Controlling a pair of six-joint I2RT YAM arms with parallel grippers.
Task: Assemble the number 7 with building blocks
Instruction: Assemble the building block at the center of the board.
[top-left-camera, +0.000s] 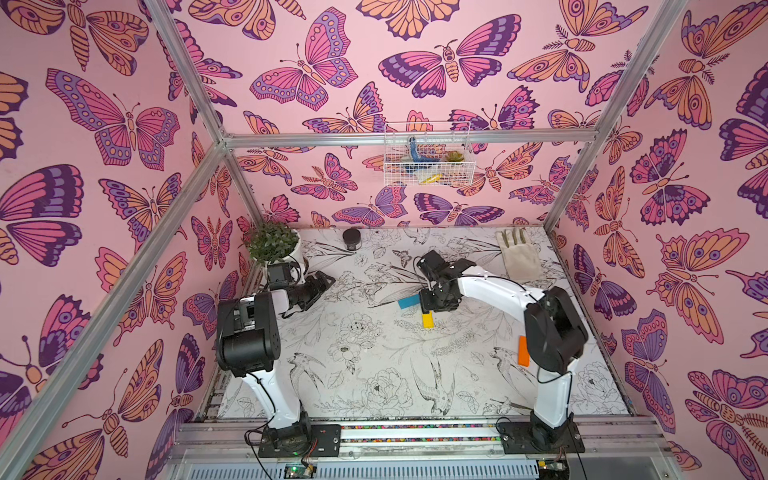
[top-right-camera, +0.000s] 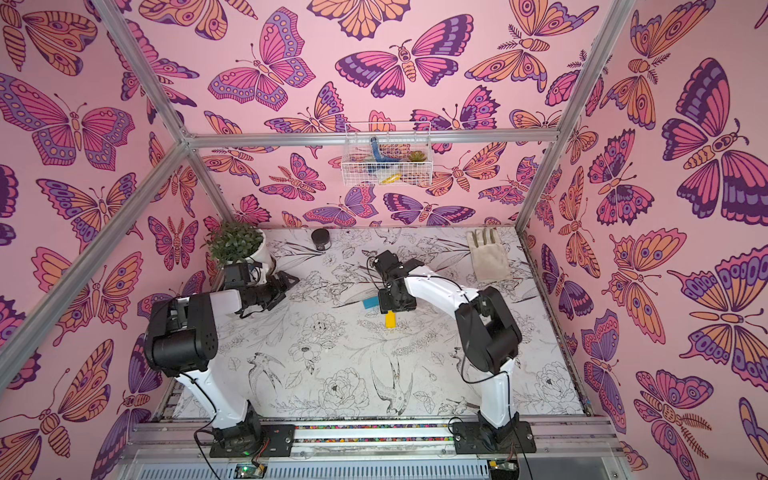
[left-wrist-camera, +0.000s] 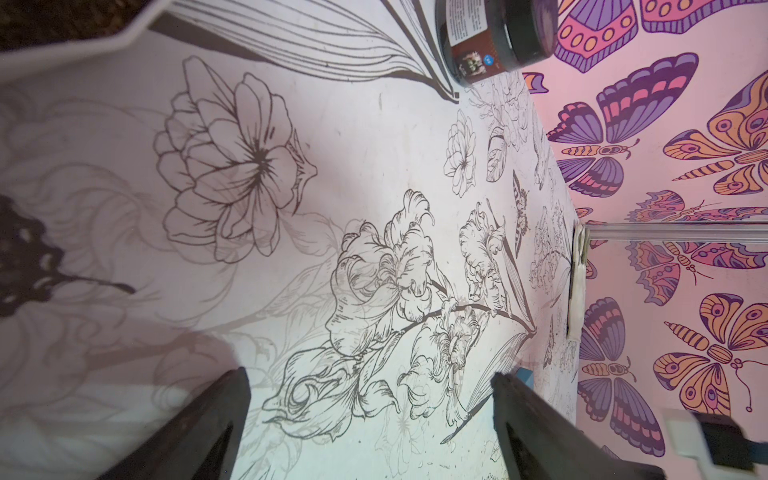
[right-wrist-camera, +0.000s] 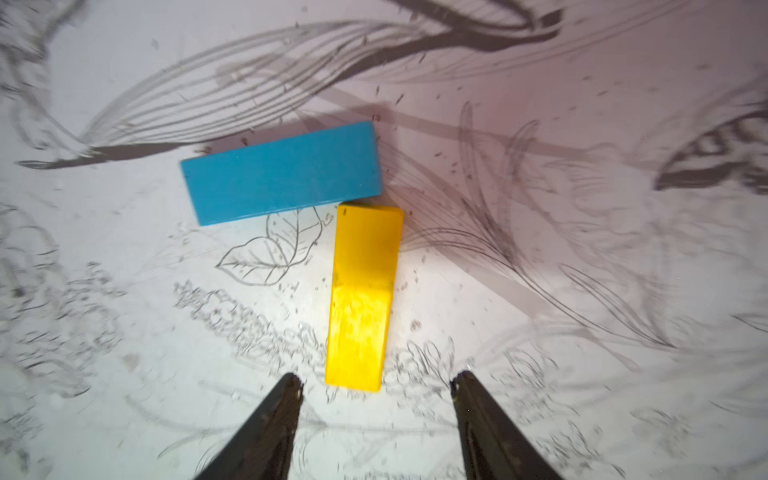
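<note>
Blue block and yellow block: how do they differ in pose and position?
The yellow block runs in line with the right gripper; the blue block lies across that line. The yellow block's near end lies by the open jaws; the blue block lies beyond. Both lie flat, alike in size.

A green plant in a white pot stands at the far left corner of the flower-printed table. A small black jar sits near it along the back edge. A pale glove lies flat by the far right corner. A white wire basket holding a few small items hangs on the butterfly-patterned back wall.
</note>
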